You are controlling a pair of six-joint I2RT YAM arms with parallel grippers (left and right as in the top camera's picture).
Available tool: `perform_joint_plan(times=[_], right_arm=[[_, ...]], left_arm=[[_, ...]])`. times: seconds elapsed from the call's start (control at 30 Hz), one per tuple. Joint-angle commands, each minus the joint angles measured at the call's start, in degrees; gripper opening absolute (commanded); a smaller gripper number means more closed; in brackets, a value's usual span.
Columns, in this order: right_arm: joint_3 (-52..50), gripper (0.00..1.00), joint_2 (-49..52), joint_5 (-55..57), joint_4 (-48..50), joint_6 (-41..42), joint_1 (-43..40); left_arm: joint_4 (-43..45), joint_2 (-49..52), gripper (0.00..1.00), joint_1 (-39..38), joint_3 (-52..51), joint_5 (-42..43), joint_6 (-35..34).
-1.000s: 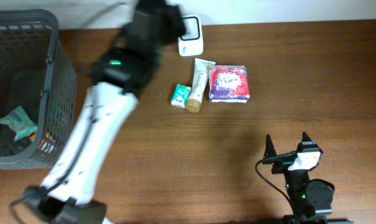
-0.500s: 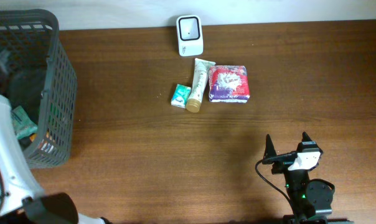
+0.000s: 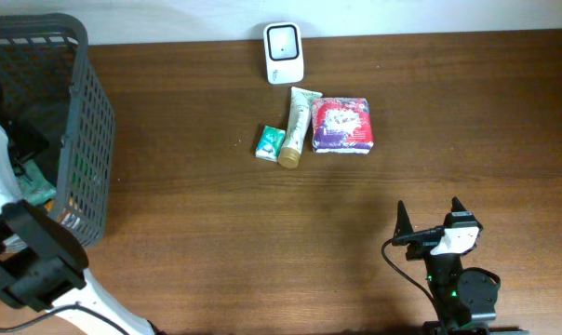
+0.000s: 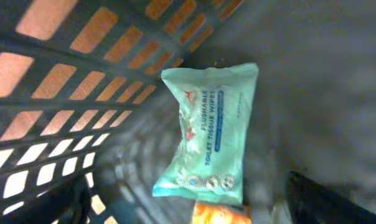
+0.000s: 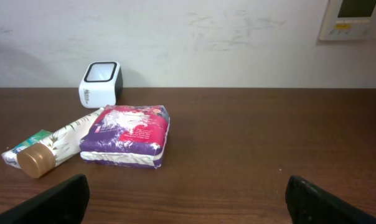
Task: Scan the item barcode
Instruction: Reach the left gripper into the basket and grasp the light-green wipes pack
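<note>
Overhead view: the left arm reaches into the basket (image 3: pixel 87 140) at the left edge of the counter (image 3: pixel 216 233). The left end effector (image 4: pixel 188 199) hangs released, its fingers spread on either side of a wipes pack (image 4: pixel 206 134) that lies flat on the basket floor. It grasps nothing. The right end effector (image 3: pixel 429 209) rests at the near right, also released and empty, well apart from every item.

Step in hand (judgement): the left arm is working inside the basket, reaching for the wipes pack. The other items lie at the far centre of the counter, just near of the scanner (image 3: pixel 284 53).

Next move (judgement):
1. Close the left end effector on the wipes pack in the basket.
2. Travel right to the item group.
3. Bring the wipes pack to the scanner without disturbing the others. The tube (image 3: pixel 297 126) lies between the small green box (image 3: pixel 269 142) and the purple pack (image 3: pixel 342 125), close to or touching both.
4. Turn its barcode toward the scanner window.

Count:
- Scanner: one.
- Basket: one.
- Items on the counter: three (one box, one tube, one pack).
- Items visible in the basket: two, the wipes pack and an orange item (image 4: pixel 220 213) that is only partly in view.
</note>
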Motion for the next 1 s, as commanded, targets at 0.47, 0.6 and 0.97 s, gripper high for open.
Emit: perform_joint_plan(times=[0.47, 0.6, 0.97], right_arm=[[-0.5, 0.99, -0.3, 0.3, 0.0, 0.3, 0.3], [-0.5, 0.99, -0.3, 0.3, 0.0, 0.3, 0.3], [-0.5, 0.99, -0.3, 0.3, 0.0, 0.3, 0.3]], left_arm=[[0.1, 13.0, 0.66, 2.4, 0.0, 8.0, -0.3], [-1.2, 14.7, 0.29, 2.4, 0.2, 8.0, -0.3], [-14.3, 2.5, 0.00, 2.4, 27.6, 16.8, -8.5]])
